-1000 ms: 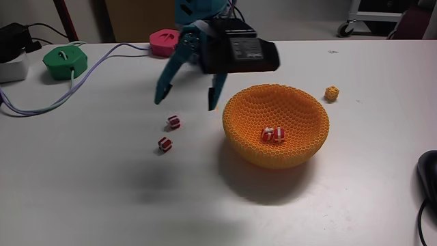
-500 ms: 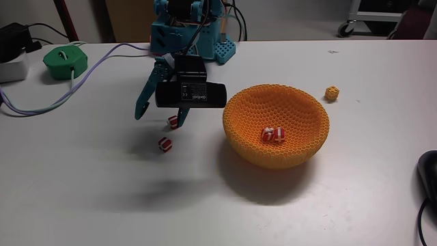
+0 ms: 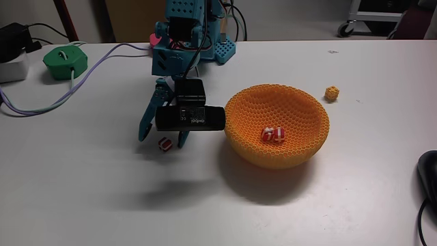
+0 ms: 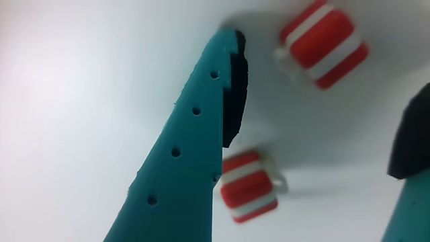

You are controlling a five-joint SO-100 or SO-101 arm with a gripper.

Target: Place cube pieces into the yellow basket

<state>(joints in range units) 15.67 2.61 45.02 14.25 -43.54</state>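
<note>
In the fixed view, a green hexagonal puck (image 3: pixel 65 61) sits far left on the white table (image 3: pixel 102 191), with a lilac cable (image 3: pixel 41 102) trailing from it. Right of it, the teal arm (image 3: pixel 184 34) bends forward and down from its base at the far edge, a black camera module (image 3: pixel 190 117) strapped across its wrist. The gripper (image 3: pixel 162 139) points down at the table, spread apart and holding nothing, its 2 fingertips either side of 1 red cube (image 3: pixel 164 143).

Further right stands the yellow basket (image 3: pixel 300 154), with 2 red cubes (image 3: pixel 274 134) lying touching each other on its floor. The yellow cube (image 3: pixel 332 92) rests on the table just beyond the basket's far right rim.

The wrist view brings out 2 cubes between the fingers (image 4: pixel 195 154): a near cube (image 4: pixel 248 186) just beside the left finger, and a far cube (image 4: pixel 324 43).
</note>
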